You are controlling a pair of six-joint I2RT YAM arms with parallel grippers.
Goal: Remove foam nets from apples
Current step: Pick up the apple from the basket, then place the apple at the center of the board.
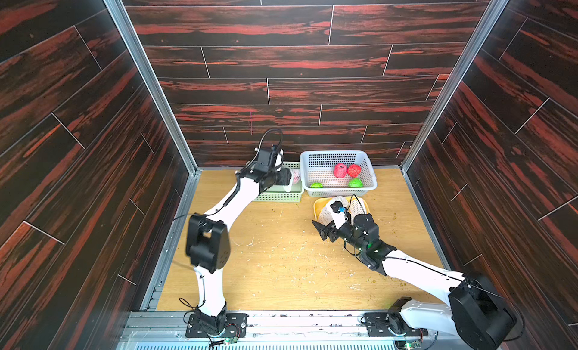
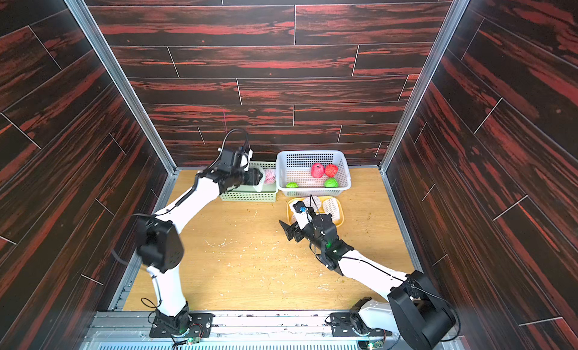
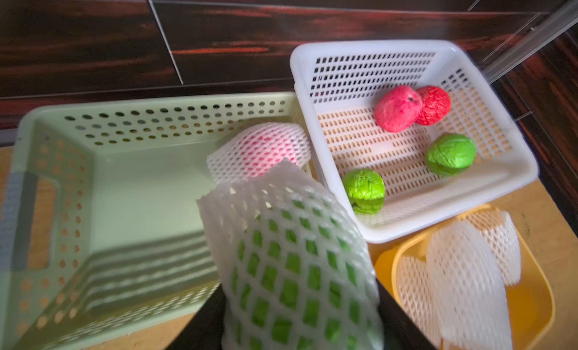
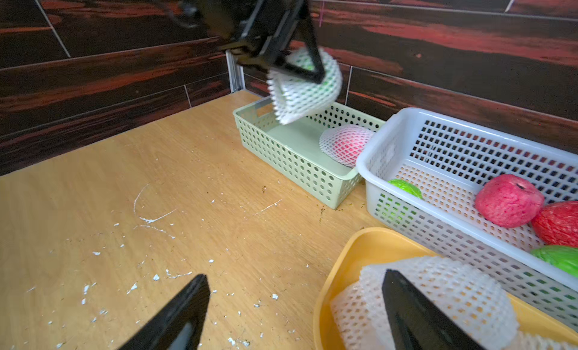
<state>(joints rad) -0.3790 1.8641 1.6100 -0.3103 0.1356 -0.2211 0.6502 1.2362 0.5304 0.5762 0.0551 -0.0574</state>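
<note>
My left gripper (image 3: 300, 317) is shut on a green apple still wrapped in its white foam net (image 3: 291, 254). It hangs above the pale green basket (image 3: 62, 182), and the right wrist view shows it too (image 4: 308, 89). A netted red apple (image 3: 259, 151) lies in that basket's corner beside the white basket. Two bare red apples (image 1: 340, 170) and two bare green apples (image 1: 355, 183) lie in the white basket (image 1: 369, 164). Empty foam nets (image 4: 438, 295) lie in the yellow tray (image 4: 344, 254). My right gripper (image 4: 295, 279) stands open and empty at the tray's left edge, one finger over the nets.
The green basket (image 1: 281, 196), white basket and yellow tray (image 1: 317, 204) crowd the back of the wooden table (image 1: 281, 264), against the dark panelled wall. White foam crumbs are scattered over the table's middle. Metal frame rails run along both sides.
</note>
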